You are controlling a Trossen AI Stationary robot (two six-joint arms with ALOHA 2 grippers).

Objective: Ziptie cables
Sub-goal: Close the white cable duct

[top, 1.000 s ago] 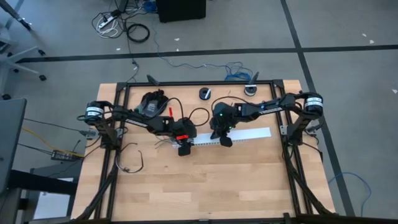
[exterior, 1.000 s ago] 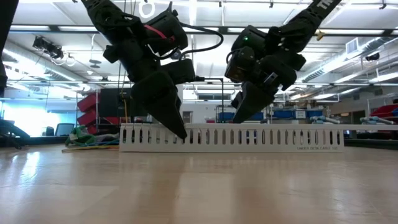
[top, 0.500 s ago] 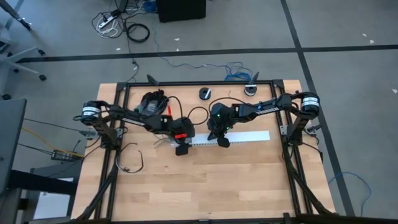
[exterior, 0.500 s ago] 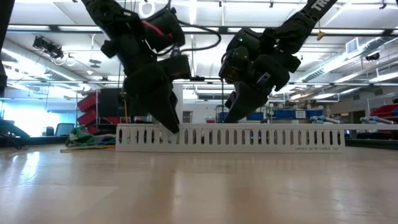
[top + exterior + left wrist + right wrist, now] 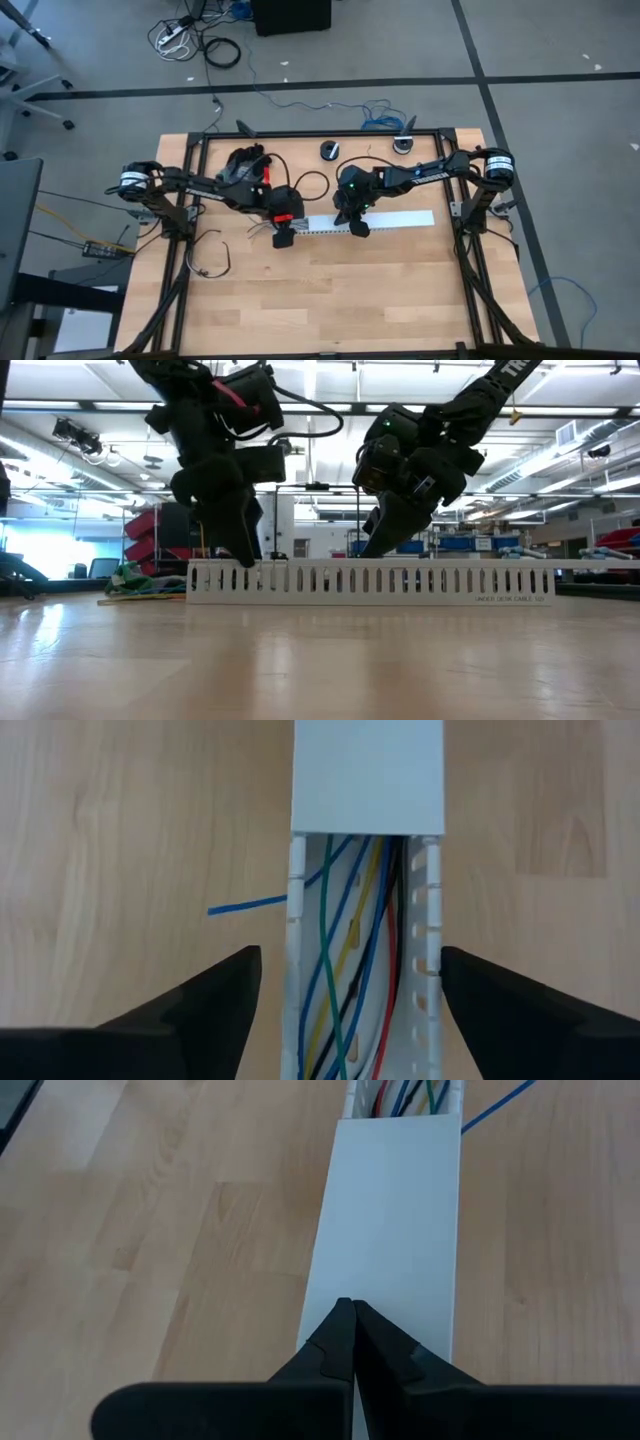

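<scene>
Left gripper [image 5: 345, 1010] just widened, slid left along duct [image 5: 390, 219], straddling open end, holding nothing. Right gripper [image 5: 350, 1342] shut, pinning cover [image 5: 390, 1230]. Wires [image 5: 350, 950] still untied.

Industrial lab: ceiling strip lights [image 5: 60, 460], storage bins [image 5: 460, 543].
</scene>
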